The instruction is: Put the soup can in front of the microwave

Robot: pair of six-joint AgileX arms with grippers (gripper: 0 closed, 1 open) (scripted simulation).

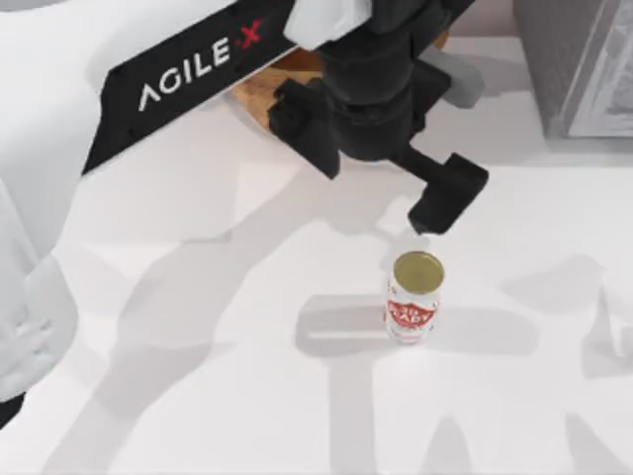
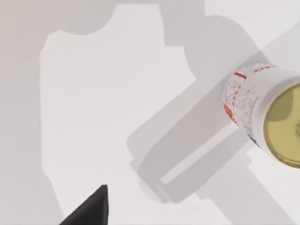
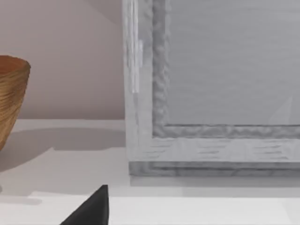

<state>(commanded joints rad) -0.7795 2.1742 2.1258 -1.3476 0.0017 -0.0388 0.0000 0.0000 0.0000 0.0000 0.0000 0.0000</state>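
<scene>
The left arm's gripper (image 1: 435, 203) hovers just above the upright soup can (image 1: 414, 297); finger state unclear.

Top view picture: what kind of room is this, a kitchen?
Probably a pretend kitchen counter in a computer-made scene. A soup can stands on a plain white table, a grey microwave sits at the far right corner, and a woven basket is beside it. The left gripper hangs near the can.
</scene>
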